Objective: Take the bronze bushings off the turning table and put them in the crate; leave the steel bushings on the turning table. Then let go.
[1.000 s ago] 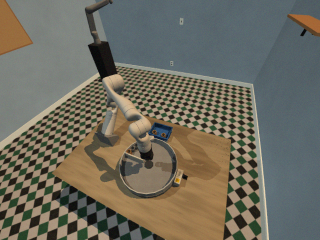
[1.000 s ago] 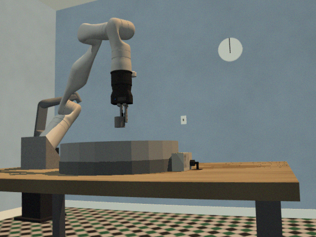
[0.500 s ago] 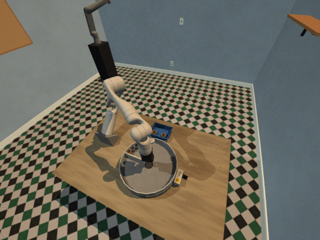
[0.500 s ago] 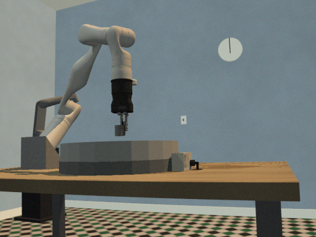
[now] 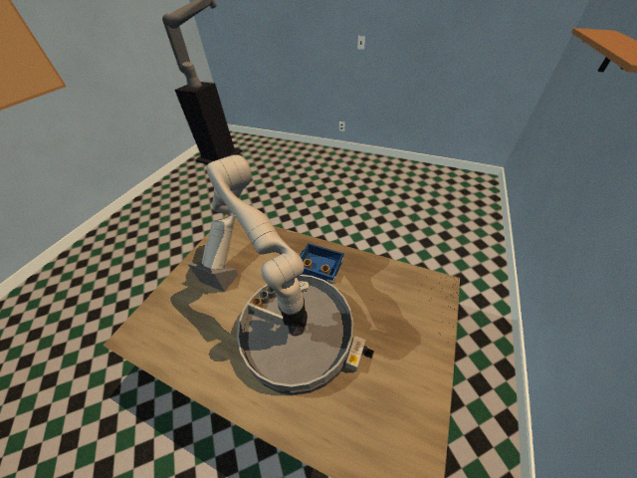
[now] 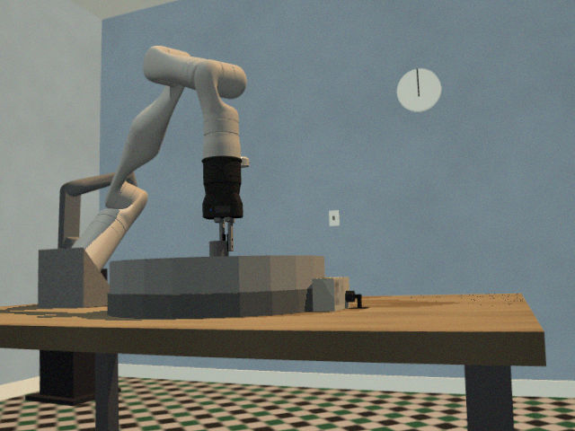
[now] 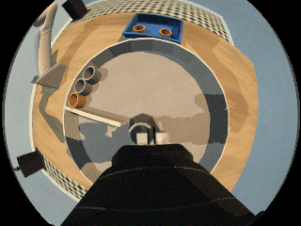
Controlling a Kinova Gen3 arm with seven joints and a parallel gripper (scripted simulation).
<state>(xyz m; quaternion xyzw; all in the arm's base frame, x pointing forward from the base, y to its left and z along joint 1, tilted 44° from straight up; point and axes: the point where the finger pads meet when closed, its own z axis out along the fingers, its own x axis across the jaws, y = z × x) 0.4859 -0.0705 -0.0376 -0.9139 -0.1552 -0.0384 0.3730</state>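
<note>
The gripper (image 5: pixel 296 321) (image 6: pixel 227 250) (image 7: pixel 150 132) is closed on a grey steel bushing (image 5: pixel 297 332) (image 6: pixel 216 248) (image 7: pixel 133 127), pointing down over the turning table (image 5: pixel 298 370) (image 6: pixel 185 278) (image 7: pixel 150 71). In the top view, the blue crate (image 5: pixel 334 252) (image 7: pixel 159 20) stands near the bench's (image 5: pixel 401 411) (image 6: pixel 278 343) (image 7: pixel 244 141) far edge, with two bronze bushings (image 5: pixel 324 271) (image 7: pixel 166 35) inside. The turning table's raised wall stands between its surface and the crate. Toward the bench's left edge, another bronze bushing (image 5: pixel 257 302) (image 7: pixel 77 104) remains beside that wall, in a row with two more grey bushings (image 5: pixel 264 295) (image 7: pixel 83 89). A pale bar (image 5: pixel 265 312) (image 7: pixel 94 117) runs inward from the wall beside this bronze one, bounding the row's near side. The arm's wedge-shaped base (image 5: pixel 223 280) (image 6: pixel 60 278) (image 7: pixel 54 75) sits by the bench's left edge; a pale box (image 5: pixel 354 355) (image 6: pixel 323 294) with a black crank (image 5: pixel 368 352) (image 6: pixel 351 296) adjoins the turning table's side toward the right edge. Dark specks (image 5: pixel 449 295) (image 6: pixel 510 297) dot the bench's far right corner.

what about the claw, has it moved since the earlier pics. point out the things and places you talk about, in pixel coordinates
Yes, the claw (image 5: pixel 296 323) (image 6: pixel 226 245) (image 7: pixel 150 132) has come down, closer to the rim of the turning table (image 5: pixel 288 388) (image 6: pixel 208 278) (image 7: pixel 217 108) in the exterior view.
</note>
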